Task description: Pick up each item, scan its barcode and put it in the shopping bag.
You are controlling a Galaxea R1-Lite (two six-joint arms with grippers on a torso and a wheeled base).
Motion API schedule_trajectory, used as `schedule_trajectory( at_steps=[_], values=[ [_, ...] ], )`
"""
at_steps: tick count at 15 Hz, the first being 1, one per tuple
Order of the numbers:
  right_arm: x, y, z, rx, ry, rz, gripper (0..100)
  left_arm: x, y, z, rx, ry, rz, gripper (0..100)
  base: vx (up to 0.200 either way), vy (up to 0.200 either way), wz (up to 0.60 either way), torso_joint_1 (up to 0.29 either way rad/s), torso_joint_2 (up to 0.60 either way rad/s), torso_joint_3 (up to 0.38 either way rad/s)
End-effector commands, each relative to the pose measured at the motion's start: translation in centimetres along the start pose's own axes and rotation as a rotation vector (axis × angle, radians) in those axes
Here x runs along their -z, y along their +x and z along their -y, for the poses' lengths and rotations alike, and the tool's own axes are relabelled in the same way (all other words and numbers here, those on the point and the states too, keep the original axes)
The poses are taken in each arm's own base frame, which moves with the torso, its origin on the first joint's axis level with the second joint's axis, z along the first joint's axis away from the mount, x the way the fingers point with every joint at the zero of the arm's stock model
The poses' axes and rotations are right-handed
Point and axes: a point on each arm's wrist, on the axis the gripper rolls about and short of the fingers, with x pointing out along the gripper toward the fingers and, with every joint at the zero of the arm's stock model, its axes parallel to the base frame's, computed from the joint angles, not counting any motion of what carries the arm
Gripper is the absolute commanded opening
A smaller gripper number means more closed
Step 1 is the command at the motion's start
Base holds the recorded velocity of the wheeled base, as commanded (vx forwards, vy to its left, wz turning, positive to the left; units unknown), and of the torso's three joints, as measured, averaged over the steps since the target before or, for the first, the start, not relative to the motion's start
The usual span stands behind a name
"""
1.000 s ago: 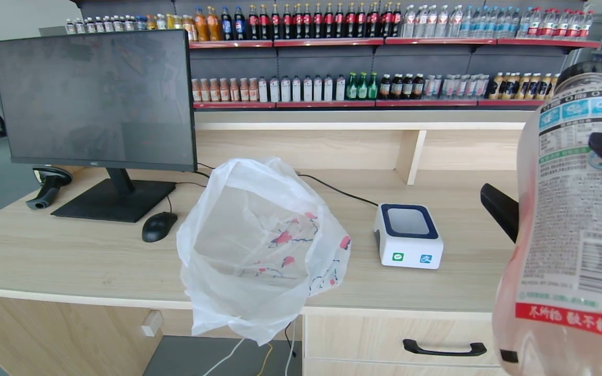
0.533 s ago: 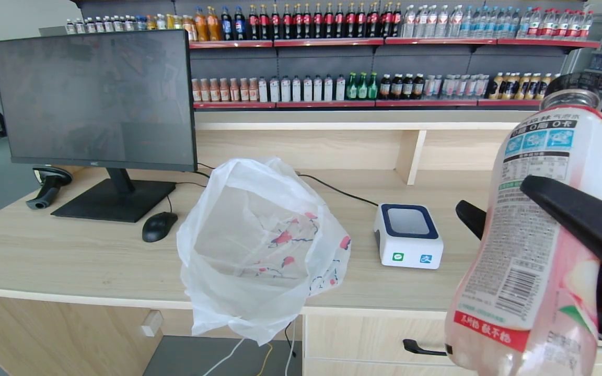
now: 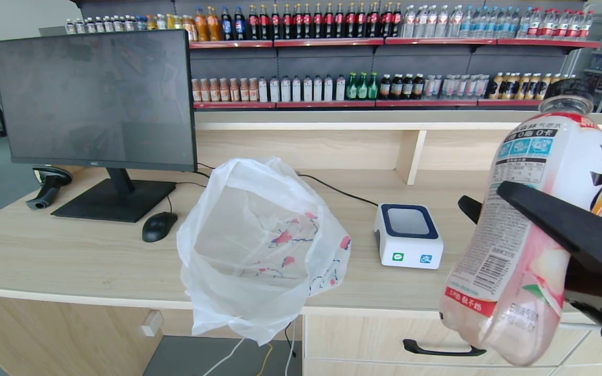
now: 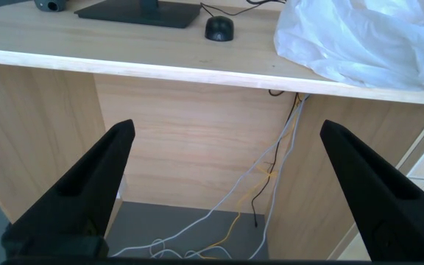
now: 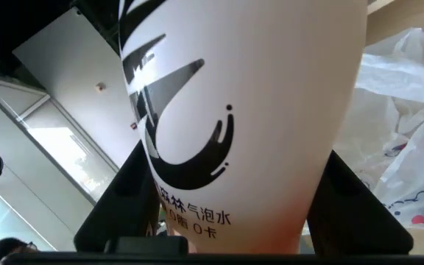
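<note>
A pink drink bottle (image 3: 525, 235) is being held aloft by the right gripper (image 3: 484, 198), whose black fingers (image 3: 557, 224) are being pressed against opposite sides of the bottle's middle. The bottle is being carried at a tilt, cap up and away, base low and nearer the camera, with its printed label and barcode turned toward the robot's left. It is being kept in the air to the right of the scanner (image 3: 408, 243), well apart from it.

The white-and-blue scanner is being left standing on the wooden counter (image 3: 71, 256), window facing up, just to the right of the shopping bag (image 3: 259, 250). The thin white bag is being left open at the counter's front edge, part of it drooping over the front.

The left gripper (image 4: 227, 184) is being held low before the counter's wooden front panel, its fingers spread wide with nothing between them; loose cables (image 4: 271, 177) are hanging beyond it.

To the left of the bag, a mouse (image 3: 159, 225), a dark monitor (image 3: 94, 99) and a handheld scanner (image 3: 47, 190) are being left on the counter. Behind it, shelves (image 3: 384, 42) are being kept stocked with rows of drinks.
</note>
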Motion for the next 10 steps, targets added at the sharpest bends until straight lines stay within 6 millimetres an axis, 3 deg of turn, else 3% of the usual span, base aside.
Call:
schedule_trajectory(
  at_steps=[1,4,8,9,10],
  values=[
    [0.1,-0.8,-0.2,-0.020,-0.060,-0.027,0,0.0,0.0,0.0,0.000,0.000,0.001,100,0.000,0.000,0.00,0.000,0.00,0.000],
    [0.6,-0.9,0.9,-0.011,-0.263,-0.094,0,0.0,0.0,0.0,0.000,0.000,0.001,100,0.000,0.000,0.00,0.000,0.00,0.000],
    [0.2,0.0,1.9,0.019,-0.335,-0.084,0,0.0,0.0,0.0,0.000,0.000,0.001,100,0.000,0.000,0.00,0.000,0.00,0.000],
    [0.2,0.3,2.5,0.036,-0.361,-0.085,0,0.0,0.0,0.0,-0.002,0.000,0.001,100,0.000,0.000,0.00,0.000,0.00,0.000],
    [-0.2,0.6,4.5,0.111,-0.475,-0.091,0,0.0,0.0,0.0,0.001,0.000,0.001,100,0.000,0.000,0.00,0.000,0.00,0.000]
  ],
)
